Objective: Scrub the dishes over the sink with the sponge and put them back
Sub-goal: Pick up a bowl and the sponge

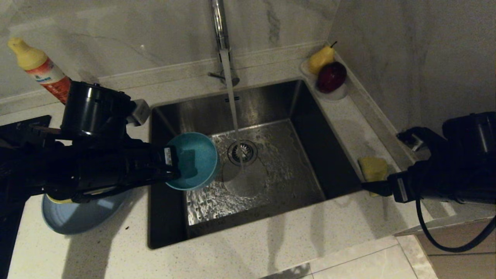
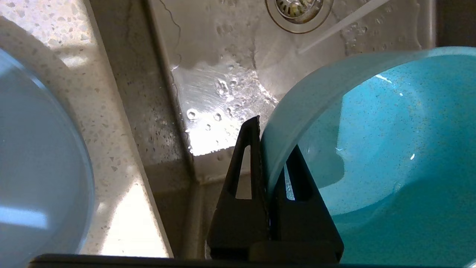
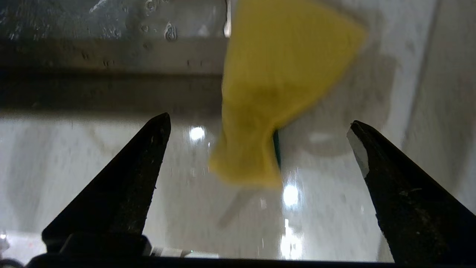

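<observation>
Two arms showed in the head view. The left gripper [image 1: 174, 164] was clamped on the rim of the teal bowl [image 1: 195, 161], holding it tilted over the left part of the sink [image 1: 271, 116]. Water ran from the tap [image 1: 219, 23] onto the drain strainer [image 1: 242, 152]. The light-blue plate [image 1: 77, 217] lay on the desk [image 1: 252, 252] left of the sink, partly under the left arm. The sponge [image 1: 372, 168] lay on the desk at the sink's right edge, with the right gripper [image 1: 374, 188] just beside it. A pear [image 1: 321, 59] and a dark red fruit [image 1: 331, 76] sat on a white dish in the far right corner.

Left wrist view: closed fingers [image 2: 241, 178] pinched the bowl's wall, one inside, one outside.

Right wrist view: fingers [image 3: 126, 186] spread wide, holding nothing, the sponge [image 3: 275, 93] ahead between them.
</observation>
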